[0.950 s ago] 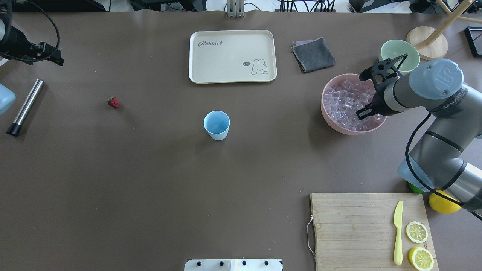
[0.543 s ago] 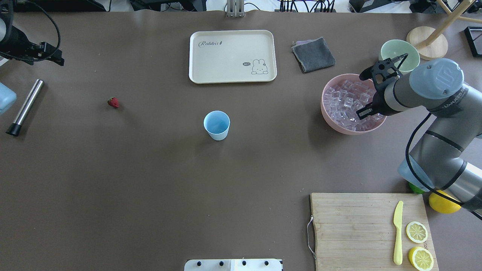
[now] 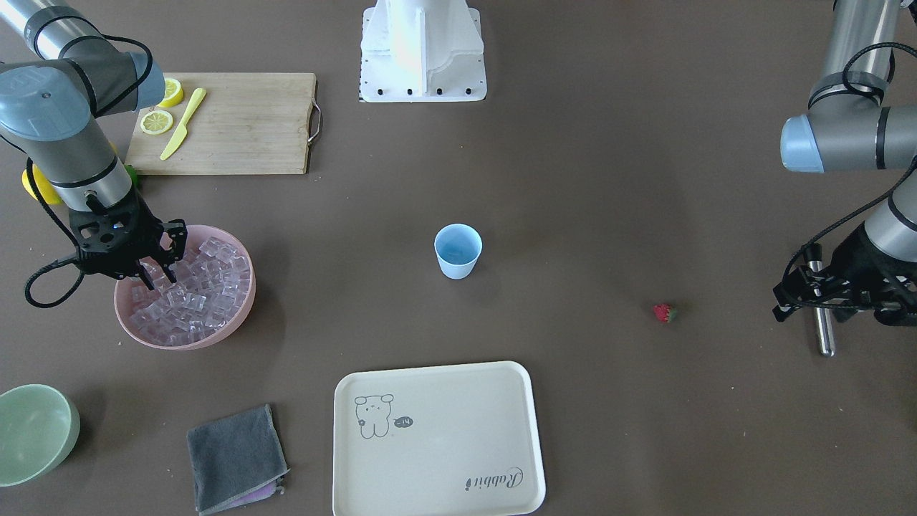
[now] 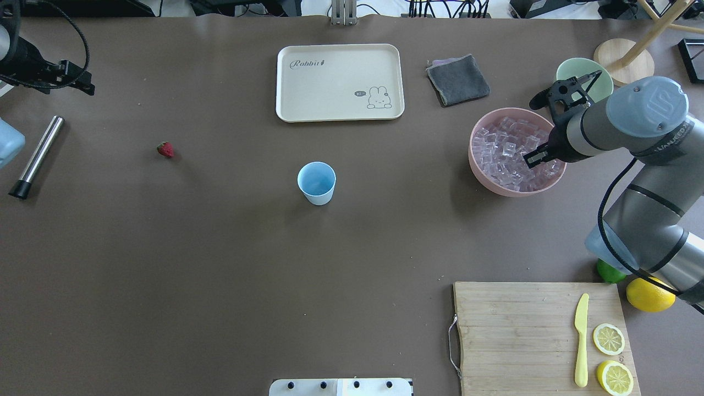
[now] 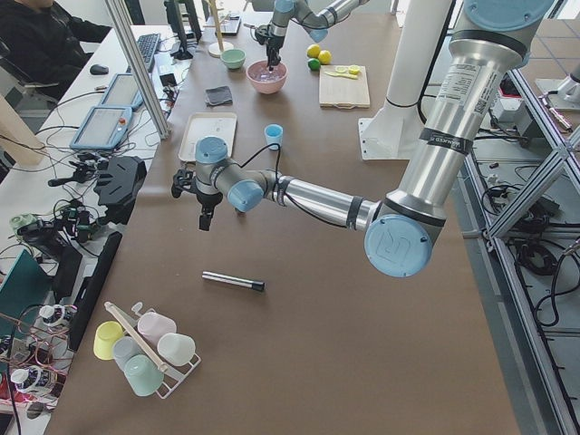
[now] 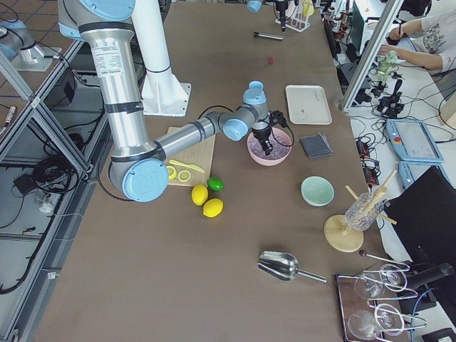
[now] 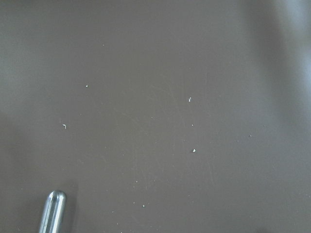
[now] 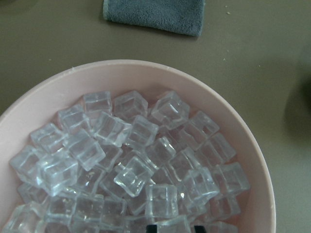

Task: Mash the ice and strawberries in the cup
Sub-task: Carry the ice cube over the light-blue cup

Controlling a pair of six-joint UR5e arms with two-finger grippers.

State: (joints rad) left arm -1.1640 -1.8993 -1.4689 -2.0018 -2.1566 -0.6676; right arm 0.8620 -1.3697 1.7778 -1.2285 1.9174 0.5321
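The light blue cup [image 4: 316, 182] stands upright mid-table, nothing visible inside it; it also shows in the front view [image 3: 457, 251]. The strawberry [image 4: 165, 149] lies alone on the table to its left. The ice [image 4: 506, 151] fills a pink bowl [image 4: 474, 165] at the right. My right gripper [image 3: 159, 276] points down into the bowl, and in the right wrist view its tips [image 8: 175, 227] sit close on either side of one ice cube [image 8: 174, 222]. My left gripper [image 4: 77, 82] hovers at the far left, open and empty, just beyond a steel muddler [image 4: 37, 157].
A cream tray [image 4: 340, 82] and a grey cloth [image 4: 457, 80] lie at the back. A pale green bowl [image 4: 602, 82] stands behind the pink bowl. A cutting board [image 4: 517, 330] with a yellow knife and lemon halves is at front right, with a lemon [image 4: 649, 294] beside it.
My right wrist has shifted slightly up and back over the pink bowl, with the fingers still in the ice. My left arm has stayed still.
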